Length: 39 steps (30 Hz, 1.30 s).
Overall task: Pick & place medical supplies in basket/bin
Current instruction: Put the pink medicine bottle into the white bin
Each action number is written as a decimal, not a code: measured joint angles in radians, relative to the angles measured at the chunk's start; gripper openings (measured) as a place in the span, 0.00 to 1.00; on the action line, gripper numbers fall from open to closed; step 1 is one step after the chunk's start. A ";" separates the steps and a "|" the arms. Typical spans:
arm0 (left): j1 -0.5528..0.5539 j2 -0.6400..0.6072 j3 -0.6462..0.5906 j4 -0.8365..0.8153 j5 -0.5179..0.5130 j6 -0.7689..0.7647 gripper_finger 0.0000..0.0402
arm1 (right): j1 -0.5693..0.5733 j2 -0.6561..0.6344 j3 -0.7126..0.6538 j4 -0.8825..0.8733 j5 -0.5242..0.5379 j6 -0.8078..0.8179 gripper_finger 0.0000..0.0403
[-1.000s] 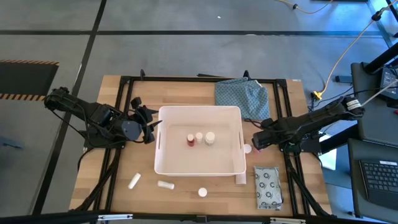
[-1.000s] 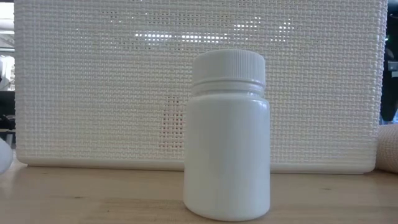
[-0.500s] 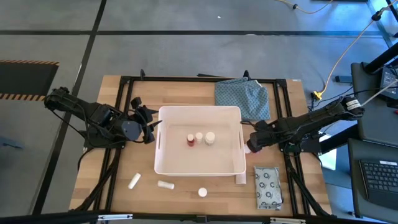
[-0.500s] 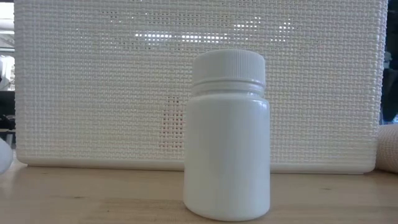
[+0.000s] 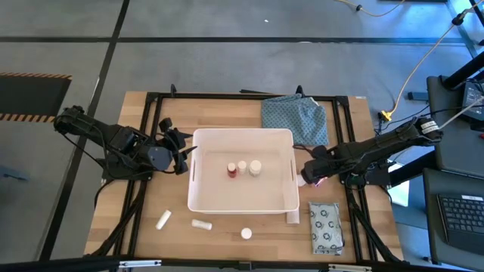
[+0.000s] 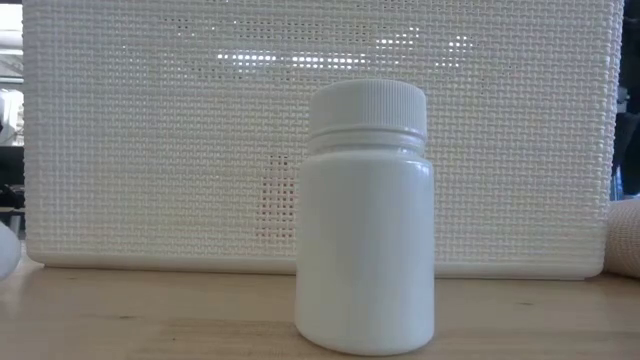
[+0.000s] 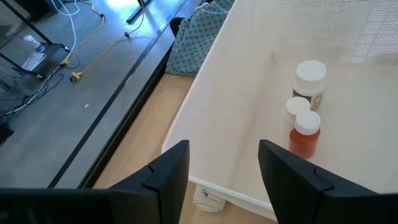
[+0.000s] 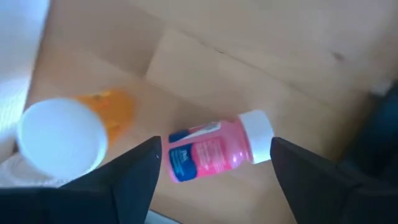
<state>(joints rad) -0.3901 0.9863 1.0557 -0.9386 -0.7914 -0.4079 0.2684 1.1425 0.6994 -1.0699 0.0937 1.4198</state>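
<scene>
The white bin point(image 5: 281, 202) sits mid-table and holds a red bottle point(image 5: 231, 171) and two white bottles point(image 5: 255, 168), all upright. My left gripper point(image 5: 182, 156) hangs open at the bin's left wall point(image 7: 211, 118). My right gripper point(image 5: 308, 176) is open, just off the bin's right wall. Its fingers point(image 8: 134, 180) stand on either side of a pink bottle with a white cap point(image 8: 214, 151), which lies on its side on the table and is not touched. Beside that stands an orange bottle with a white cap point(image 8: 62, 134). Near the front edge lie white tubes point(image 5: 200, 224), a white bottle point(image 5: 246, 233) and the ring-printed packet point(image 5: 326, 227).
The blue-green patterned cloth point(image 5: 295, 119) lies bunched at the bin's far right corner. In the low view a white bottle point(image 6: 365, 215) stands in front of the bin's mesh wall point(image 6: 150, 130). Another white tube point(image 5: 293, 217) lies by the bin's near right corner. A black frame edges the table.
My right gripper has shifted slightly toward the bin's right wall and stays open. Nothing else has moved.
</scene>
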 joint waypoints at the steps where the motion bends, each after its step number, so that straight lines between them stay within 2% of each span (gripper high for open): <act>1: 0.000 0.000 0.000 0.000 0.000 0.000 0.46 | 0.000 0.002 0.000 -0.009 0.000 0.025 0.75; 7: 0.000 0.000 0.000 0.000 0.000 0.000 0.46 | 0.007 0.023 -0.003 -0.018 -0.029 0.161 0.75; 20: 0.000 0.000 0.000 0.000 0.044 0.059 0.46 | 0.086 0.100 -0.003 -0.014 -0.215 0.483 0.75; 29: 0.000 0.000 0.000 0.000 0.046 0.118 0.46 | 0.103 0.241 -0.005 0.026 -0.167 0.564 0.75; 39: 0.000 0.000 0.000 0.000 0.084 0.125 0.46 | 0.103 0.343 0.000 0.069 -0.109 0.507 0.75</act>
<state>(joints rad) -0.3901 0.9867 1.0557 -0.9390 -0.7075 -0.2829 0.3710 1.4858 0.6992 -1.0007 -0.0155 1.9266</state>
